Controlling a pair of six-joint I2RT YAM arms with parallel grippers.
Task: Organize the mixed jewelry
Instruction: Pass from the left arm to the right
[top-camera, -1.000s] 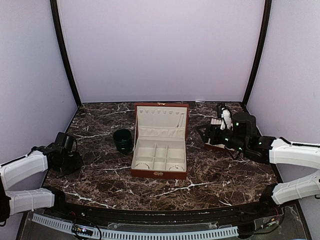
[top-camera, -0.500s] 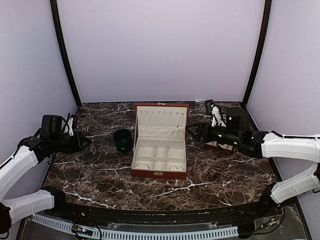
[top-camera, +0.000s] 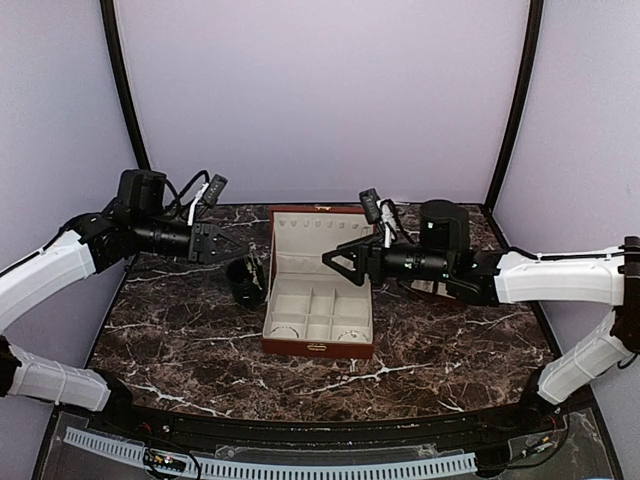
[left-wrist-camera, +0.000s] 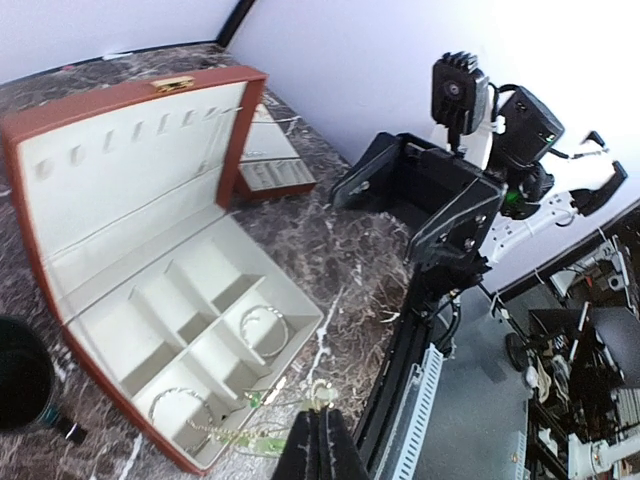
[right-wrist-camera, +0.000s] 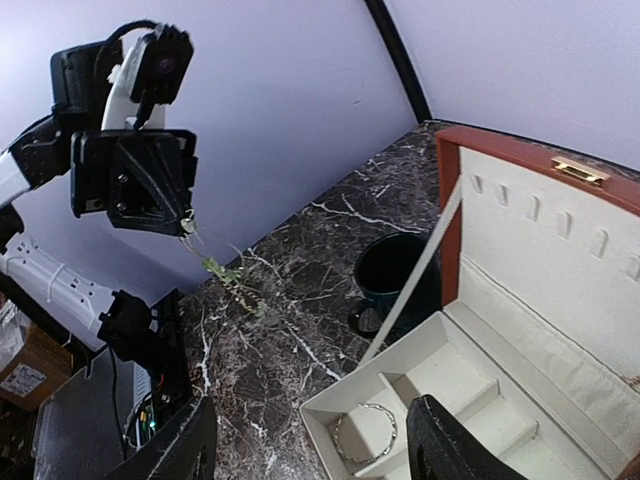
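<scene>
My left gripper (top-camera: 216, 243) hangs in the air just left of the dark green cup (top-camera: 245, 284). It is shut on the ring end of a thin necklace (left-wrist-camera: 326, 395), and the chain with its green beads (right-wrist-camera: 224, 269) dangles below it. The red-brown jewelry box (top-camera: 318, 347) stands open mid-table, with a silver bracelet (left-wrist-camera: 262, 331) in one front compartment and a second bracelet (left-wrist-camera: 186, 409) in another. My right gripper (top-camera: 336, 258) hovers over the box's right side, pointing left. It is open, with nothing between its fingers (right-wrist-camera: 172, 450).
The cream slotted tray (left-wrist-camera: 270, 175) lies on the marble behind and to the right of the box, under the right arm. The box's lid (top-camera: 322, 230) stands upright between the two grippers. Purple walls close in the back and both sides.
Both arms have risen from the table's sides and swung inward. The left gripper went from the far left edge to beside the cup. The right gripper left the tray for the box, its jaws narrowing slightly.
</scene>
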